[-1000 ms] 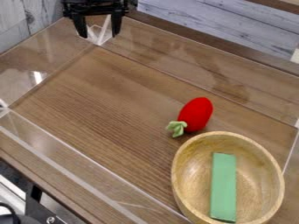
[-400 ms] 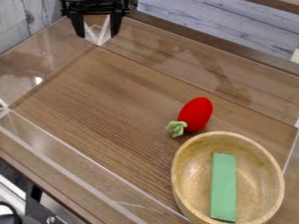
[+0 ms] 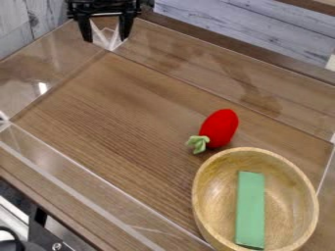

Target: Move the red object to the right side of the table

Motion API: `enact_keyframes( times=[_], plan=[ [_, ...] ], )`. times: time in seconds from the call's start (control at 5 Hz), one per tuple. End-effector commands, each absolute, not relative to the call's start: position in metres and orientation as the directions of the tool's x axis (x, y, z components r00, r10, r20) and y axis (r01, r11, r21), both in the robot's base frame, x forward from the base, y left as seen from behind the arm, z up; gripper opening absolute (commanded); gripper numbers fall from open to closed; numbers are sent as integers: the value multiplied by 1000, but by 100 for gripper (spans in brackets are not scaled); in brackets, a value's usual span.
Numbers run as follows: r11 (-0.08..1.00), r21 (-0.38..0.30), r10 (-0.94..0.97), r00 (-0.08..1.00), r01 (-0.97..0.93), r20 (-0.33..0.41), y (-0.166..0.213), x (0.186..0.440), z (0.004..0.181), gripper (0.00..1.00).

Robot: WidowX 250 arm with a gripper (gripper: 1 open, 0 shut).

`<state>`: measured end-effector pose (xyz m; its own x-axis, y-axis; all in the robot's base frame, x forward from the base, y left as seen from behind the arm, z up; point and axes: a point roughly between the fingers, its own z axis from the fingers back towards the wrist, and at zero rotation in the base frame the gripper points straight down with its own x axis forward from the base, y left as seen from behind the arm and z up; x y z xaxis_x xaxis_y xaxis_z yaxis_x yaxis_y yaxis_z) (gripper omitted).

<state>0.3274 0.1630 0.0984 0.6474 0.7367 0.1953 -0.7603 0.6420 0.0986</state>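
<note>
Strawberry-like red toy lies on the brown wood counter, right of the frame's centre, just above a wooden bowl. The robot hand, upper left, is spread open, holding nothing; the move seems still to be done.

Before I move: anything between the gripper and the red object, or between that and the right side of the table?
Nothing visible stands between the gripper and the red object. Toward the picture's right, nothing visible either; the wooden bowl sits just below it.
</note>
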Motion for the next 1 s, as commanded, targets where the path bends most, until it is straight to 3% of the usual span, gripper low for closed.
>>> enact_keyframes(
  times=[0.0,0.2,0.6,0.8],
  plan=[
    [672,81,700,667,-736,255,158,334,122,100],
    [696,89,675,692,-712,255,153,333,124,100],
    [668,94,702,668,-738,247,162,333,104,100],
    [661,92,712,661,-745,238,169,336,107,100]
  ],
)
